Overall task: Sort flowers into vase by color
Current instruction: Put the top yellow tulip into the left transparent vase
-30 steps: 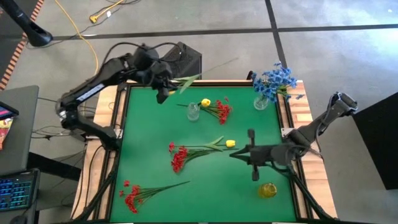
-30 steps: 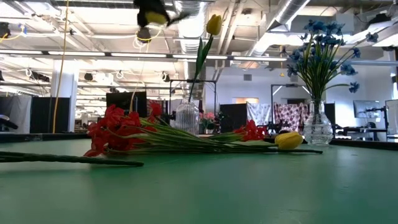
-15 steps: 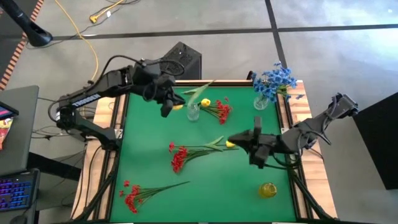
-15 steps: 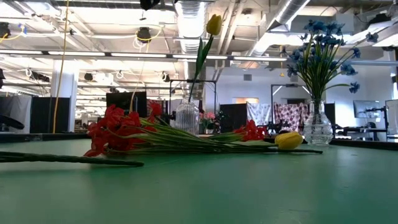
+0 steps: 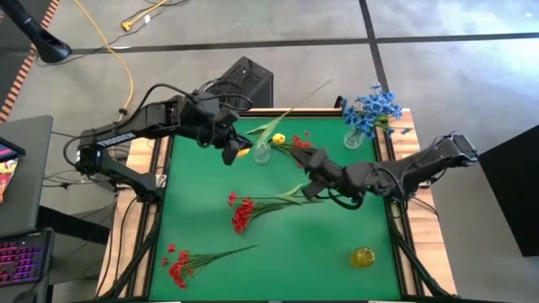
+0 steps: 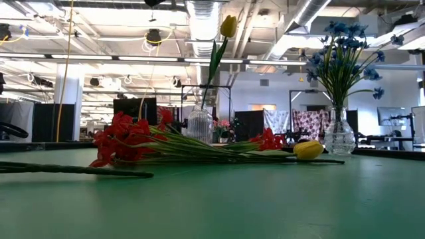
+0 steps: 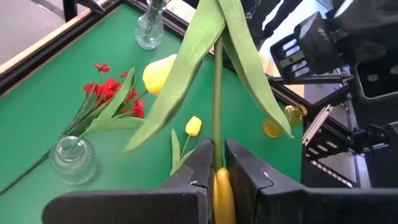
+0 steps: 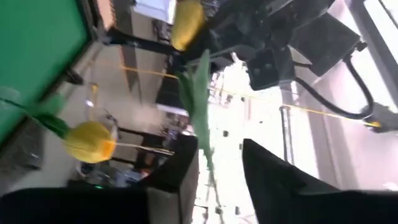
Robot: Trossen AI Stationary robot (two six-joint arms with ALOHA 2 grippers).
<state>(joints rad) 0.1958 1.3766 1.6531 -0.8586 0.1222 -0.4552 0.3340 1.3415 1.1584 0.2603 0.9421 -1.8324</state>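
Overhead, the left gripper (image 5: 231, 150) hangs just beside the clear vase (image 5: 262, 152), clamped on a yellow tulip (image 5: 270, 129) whose stem runs up and away; in the left wrist view its fingers (image 7: 200, 167) pinch the bud; the right gripper (image 8: 219, 163) stands parted, empty.

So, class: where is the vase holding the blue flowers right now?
In the high view, the vase of blue flowers stands at the green table's far right corner, beyond the right claw. In the low view it stands at the right, behind a lying yellow bud.
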